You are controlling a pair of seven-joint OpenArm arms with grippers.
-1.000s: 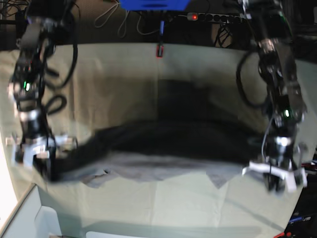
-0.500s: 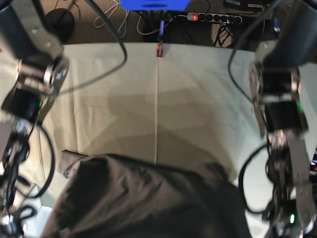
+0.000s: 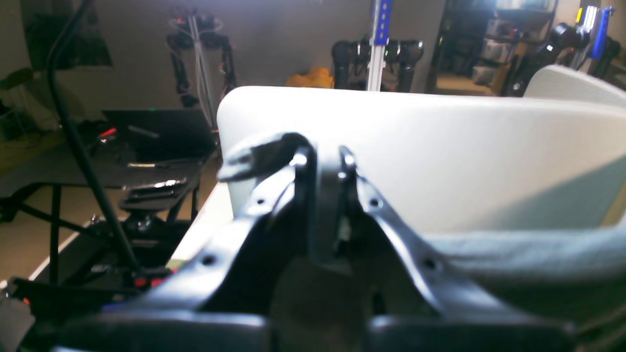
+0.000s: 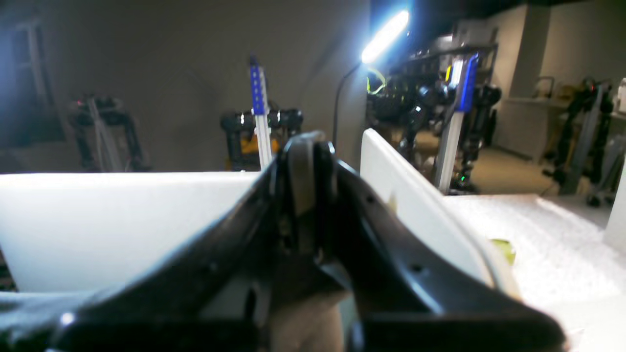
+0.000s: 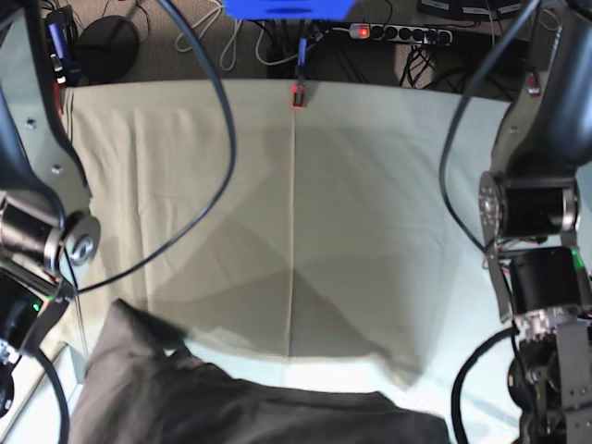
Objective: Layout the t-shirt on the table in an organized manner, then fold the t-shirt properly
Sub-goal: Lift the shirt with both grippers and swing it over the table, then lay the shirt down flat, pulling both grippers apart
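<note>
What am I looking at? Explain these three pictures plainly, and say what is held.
This is a robot with two black arms. The base view looks down on a large table covered in pale green cloth. A grey cotton t-shirt is raised above the table along the bottom of that view. The other two pictures come from cameras on the wrists. The left gripper and the right gripper are both shut, each apparently pinching a fold of the shirt, though blur makes that hard to confirm.

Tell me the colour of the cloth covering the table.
Pale mint green cloth, plain and creased; clearest in the base view.
</note>
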